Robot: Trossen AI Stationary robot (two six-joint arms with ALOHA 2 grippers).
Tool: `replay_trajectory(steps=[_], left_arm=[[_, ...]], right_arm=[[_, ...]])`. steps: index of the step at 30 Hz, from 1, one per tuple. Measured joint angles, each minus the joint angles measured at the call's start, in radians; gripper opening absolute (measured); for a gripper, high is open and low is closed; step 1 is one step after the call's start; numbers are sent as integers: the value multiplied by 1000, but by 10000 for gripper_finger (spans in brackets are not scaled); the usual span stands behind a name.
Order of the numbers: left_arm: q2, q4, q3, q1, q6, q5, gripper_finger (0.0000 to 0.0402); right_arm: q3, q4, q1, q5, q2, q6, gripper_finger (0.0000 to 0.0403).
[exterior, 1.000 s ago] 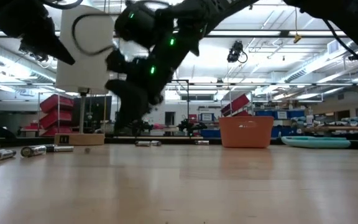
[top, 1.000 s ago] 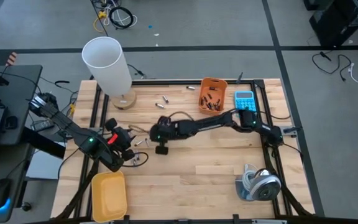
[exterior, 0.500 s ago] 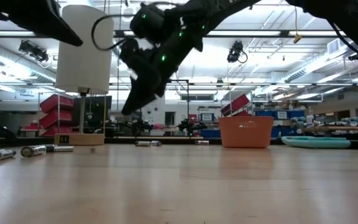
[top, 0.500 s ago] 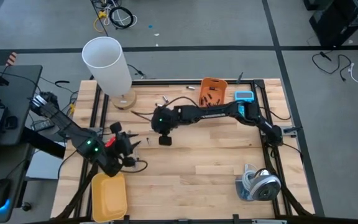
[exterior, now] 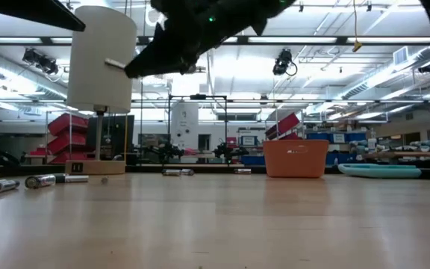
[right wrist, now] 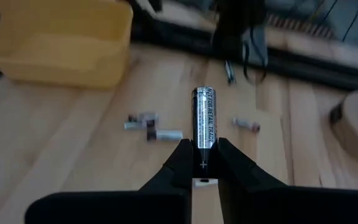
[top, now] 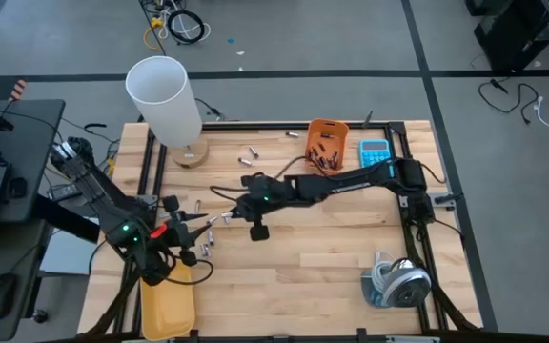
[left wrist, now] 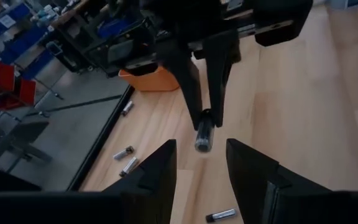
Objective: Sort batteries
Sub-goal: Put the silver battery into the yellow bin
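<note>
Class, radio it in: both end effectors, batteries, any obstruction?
Right end effector shut on a battery, raised mid-table. Left end effector open, empty, facing it. Loose batteries below; nothing between them.

- Bins: two, orange bin and yellow bin
- Calculator: one
- Lamp: one
- Arms: two
- Loose batteries: scattered, too small to count

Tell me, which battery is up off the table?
The silvery battery pinched in the right hand. It sticks out from between that hand's fingers, up in the air, while the other batteries lie on the wooden table or in the orange bin.
</note>
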Motion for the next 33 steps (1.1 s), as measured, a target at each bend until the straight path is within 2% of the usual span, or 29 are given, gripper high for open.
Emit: replay_trajectory(steps=[5, 7, 20, 29, 33], left_arm=[[0, 1, 0, -3, -33, -11, 142], [1, 4, 0, 5, -33, -40, 142], [3, 112, 0, 78, 99, -75, 142], [3, 183, 0, 109, 148, 15, 142], [3, 188, 0, 116, 149, 30, 142]], right_arm=[[-145, 304, 17, 33, -51, 7, 34], [-159, 360, 20, 36, -53, 7, 34], [-159, 394, 25, 59, -53, -54, 34], [-159, 401, 63, 94, -53, -153, 34], [-159, 401, 79, 148, -53, -177, 34]])
